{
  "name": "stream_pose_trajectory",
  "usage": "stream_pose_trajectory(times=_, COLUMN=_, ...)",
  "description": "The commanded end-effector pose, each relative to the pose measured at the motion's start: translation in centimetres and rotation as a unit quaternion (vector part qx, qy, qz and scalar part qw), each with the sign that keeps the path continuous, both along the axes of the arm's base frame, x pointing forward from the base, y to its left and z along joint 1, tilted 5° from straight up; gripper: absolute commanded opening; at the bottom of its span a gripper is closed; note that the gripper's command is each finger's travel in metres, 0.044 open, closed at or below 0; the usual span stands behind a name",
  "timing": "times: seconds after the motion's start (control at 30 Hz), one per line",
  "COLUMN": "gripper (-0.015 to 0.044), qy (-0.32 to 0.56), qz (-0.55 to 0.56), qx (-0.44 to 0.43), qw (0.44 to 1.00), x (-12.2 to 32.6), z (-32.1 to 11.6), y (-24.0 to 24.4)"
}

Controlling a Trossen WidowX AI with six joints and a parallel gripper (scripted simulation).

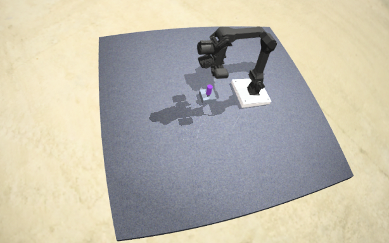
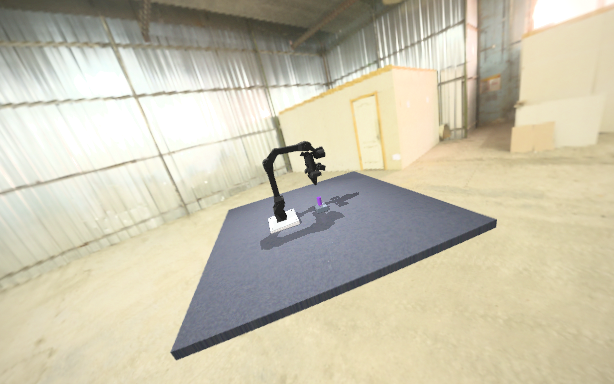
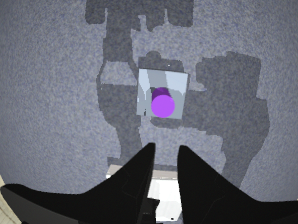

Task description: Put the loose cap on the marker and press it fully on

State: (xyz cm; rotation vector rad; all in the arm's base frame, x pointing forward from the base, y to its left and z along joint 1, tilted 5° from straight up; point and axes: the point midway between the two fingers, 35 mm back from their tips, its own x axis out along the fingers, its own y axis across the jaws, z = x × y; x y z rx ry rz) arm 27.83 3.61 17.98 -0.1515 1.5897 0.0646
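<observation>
Tool [image 1: 220, 73] [image 2: 315, 183] [image 3: 166, 149] aimed down, fingertips slightly apart, seemingly empty.
</observation>
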Motion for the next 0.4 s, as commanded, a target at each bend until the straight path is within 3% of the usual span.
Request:
stream_pose_trajectory(times=0.0, gripper=0.0157, qy=0.001, qz=-0.003, qx=0.0, qw=1.0, x=-0.01, z=0.08, y=0.03)
stream_pose_trajectory(times=0.37, gripper=0.044, qy=0.001, qz=-0.003, qx=0.0, qw=1.0, x=-0.01, z=0.08, y=0.03)
